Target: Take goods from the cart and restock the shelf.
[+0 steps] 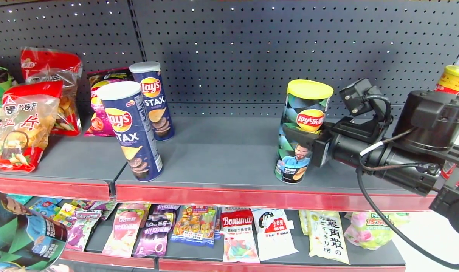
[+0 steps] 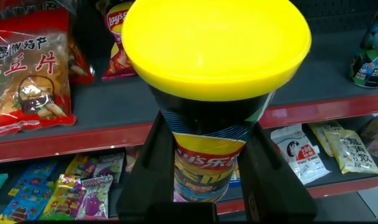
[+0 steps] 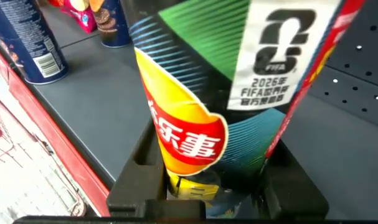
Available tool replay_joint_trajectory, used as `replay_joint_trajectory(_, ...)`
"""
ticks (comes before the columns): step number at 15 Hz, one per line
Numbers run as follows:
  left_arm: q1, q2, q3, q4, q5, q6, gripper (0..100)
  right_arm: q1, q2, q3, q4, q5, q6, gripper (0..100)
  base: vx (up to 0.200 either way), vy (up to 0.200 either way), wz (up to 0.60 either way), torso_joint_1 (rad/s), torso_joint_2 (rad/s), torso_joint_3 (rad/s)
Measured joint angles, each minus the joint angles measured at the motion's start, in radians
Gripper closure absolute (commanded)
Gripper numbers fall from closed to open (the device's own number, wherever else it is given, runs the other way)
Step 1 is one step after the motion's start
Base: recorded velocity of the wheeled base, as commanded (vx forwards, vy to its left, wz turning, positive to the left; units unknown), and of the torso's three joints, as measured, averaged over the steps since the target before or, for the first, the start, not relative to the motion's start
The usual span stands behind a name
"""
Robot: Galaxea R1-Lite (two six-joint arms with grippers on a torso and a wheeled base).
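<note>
A can in each gripper.
From the head, my right gripper (image 1: 295, 135) clamps the green can (image 1: 304, 113) standing on the upper shelf (image 1: 222, 151); my left wrist camera shows my left gripper (image 2: 208, 177) clasping a second can (image 2: 213, 46) short of the shelf.

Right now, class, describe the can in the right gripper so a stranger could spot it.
Find the grey upper shelf before the pegboard wall. Towards its right end, a can stands in the right gripper. It has a yellow lid and green-and-blue patterned sides; the tubes to its left are dark blue with white lids.
</note>
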Motion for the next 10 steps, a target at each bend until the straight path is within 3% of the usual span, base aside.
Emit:
replay_joint_trajectory(5, 0.0, 0.003, 0.001, 0.001, 0.0, 0.0, 100, 0.03, 0.002, -0.007, 0.007, -0.098, -0.011, 100, 0.0, 0.0, 0.0, 0.0, 0.0, 0.0)
replay_joint_trajectory(10, 0.0, 0.011, 0.001, 0.0, 0.0, 0.0, 100, 0.044, -0.004, -0.003, 0.009, -0.108, -0.029, 100, 0.0, 0.0, 0.0, 0.0, 0.0, 0.0)
